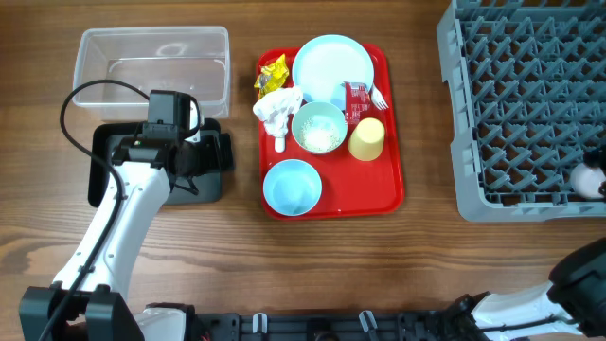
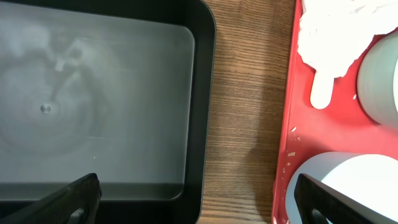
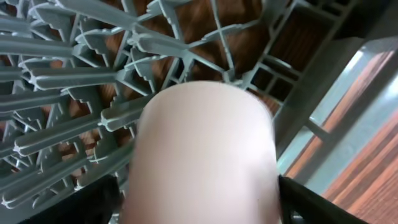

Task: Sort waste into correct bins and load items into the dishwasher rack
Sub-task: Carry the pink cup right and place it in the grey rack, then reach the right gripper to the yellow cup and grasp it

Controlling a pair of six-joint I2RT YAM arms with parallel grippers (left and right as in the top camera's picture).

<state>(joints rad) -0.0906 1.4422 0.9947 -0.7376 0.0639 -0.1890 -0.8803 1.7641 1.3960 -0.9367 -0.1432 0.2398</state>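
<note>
My left gripper [image 1: 214,152] is open and empty over the right edge of the shallow black bin [image 1: 104,156]. Its fingers [image 2: 199,202] straddle the bin's rim [image 2: 202,93] and the strip of table beside the red tray. My right gripper [image 3: 202,202] is opening around the pinkish-white cup [image 3: 208,149] over the pegs of the grey dishwasher rack [image 3: 68,81]. The cup [image 1: 587,177] sits at the right edge of the rack [image 1: 516,104]. On the tray lie the yellow wrapper [image 1: 273,74], white napkin [image 1: 277,106], red wrapper [image 1: 357,95], and a bowl with rice grains [image 1: 319,128].
The clear tub [image 1: 151,64] stands behind the black bin. The red tray [image 1: 393,180] also holds a pale blue plate [image 1: 331,64], an empty blue bowl [image 1: 292,187], a yellow cup [image 1: 367,139], a fork [image 1: 380,96] and a white spoon [image 1: 280,142].
</note>
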